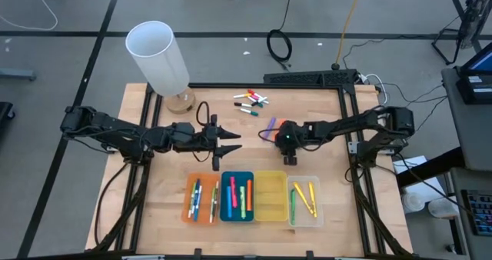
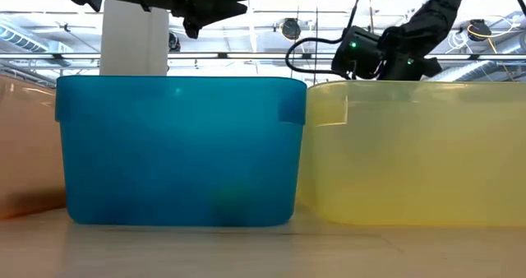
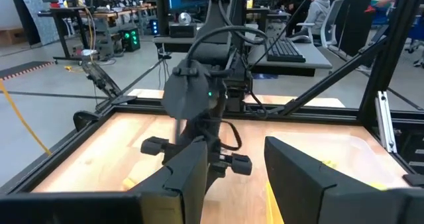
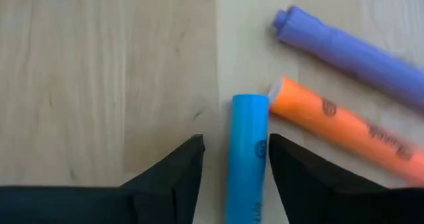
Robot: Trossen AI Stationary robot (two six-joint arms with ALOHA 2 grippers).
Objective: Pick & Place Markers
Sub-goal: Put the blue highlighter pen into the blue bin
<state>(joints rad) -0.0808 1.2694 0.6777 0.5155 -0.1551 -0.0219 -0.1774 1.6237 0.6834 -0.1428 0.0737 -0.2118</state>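
My right gripper point(image 4: 236, 144) is open and points down at the table's middle point(image 1: 280, 135). Its fingers stand on either side of a blue marker point(image 4: 248, 159) that lies flat on the wood. An orange marker point(image 4: 338, 128) and a purple marker point(image 4: 351, 52) lie just beyond it. More markers lie in a loose cluster point(image 1: 250, 100) near the far edge, and others lie in the trays. My left gripper point(image 1: 234, 141) is open and hovers left of the right gripper, pointing toward it point(image 3: 232, 177). My right gripper comes from above, along the blue marker. One finger point(image 4: 285, 164) stands right against the marker's side point(image 4: 264, 151) and the other is a gap away. Whether the near finger touches it, I cannot tell. The marker lies flat on the table.
A row of orange point(image 1: 201, 198), blue point(image 1: 237, 195), yellow point(image 1: 270, 195) and clear point(image 1: 305, 201) trays stands by the near edge. A white cylinder on a wooden base point(image 1: 160, 56) stands at the far left corner. A black frame borders the table point(image 1: 307, 79).
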